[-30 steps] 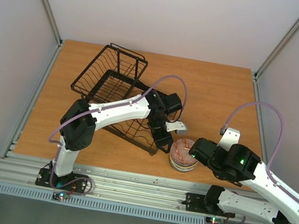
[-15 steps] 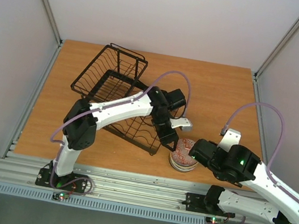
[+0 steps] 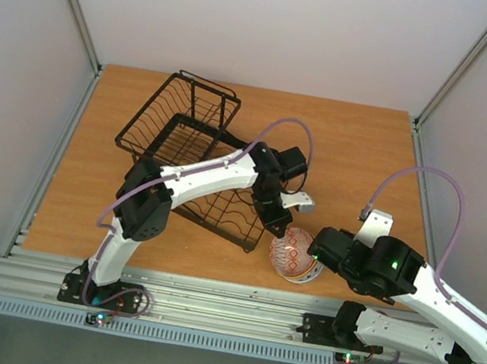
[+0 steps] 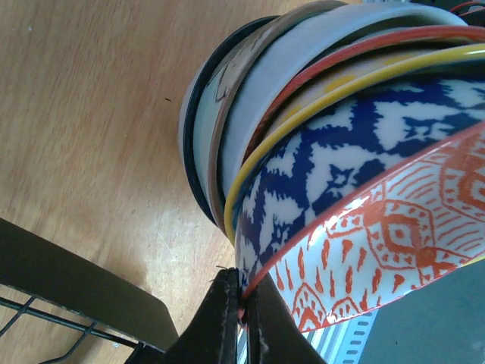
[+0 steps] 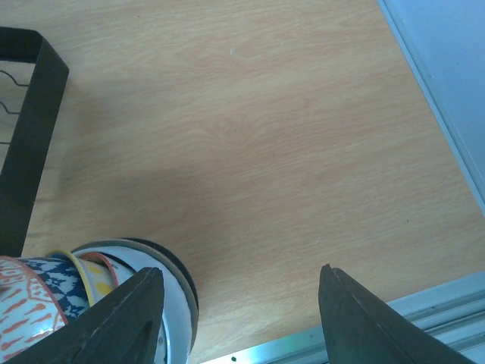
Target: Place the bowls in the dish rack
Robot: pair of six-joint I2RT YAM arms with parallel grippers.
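Bowls point(image 3: 294, 258) stand nested in a single stack close to the near edge of the table point(image 3: 369, 156), none of them loaded as yet. Right gripper point(image 5: 241, 273) hangs just beside the stack on its right, jaws wide and empty; whether a finger touches the outer bowl cannot be told. Left gripper point(image 4: 241, 311) is pinched tight on the rim of the top red-and-white bowl point(image 4: 394, 243), which sits tilted, one side raised off the yellow-rimmed bowl point(image 4: 333, 152) beneath. Assessment: the hold is a narrow bite on a glazed lip, well off centre, so the bowl is liable to swing or slide out once lifted clear. A drop would land on the stack and might chip it or push it toward the table edge. The nested fit may also drag the yellow-rimmed bowl up with the top one, then release it. The right gripper, so close, could be struck by the rising bowl. Farther back, the dish rack point(image 3: 155, 125) lies at an angle, its near corner just beside the stack; a low carry risks clipping that frame, and a bowl hung from one edge may enter the wire dividers crooked and tip over.
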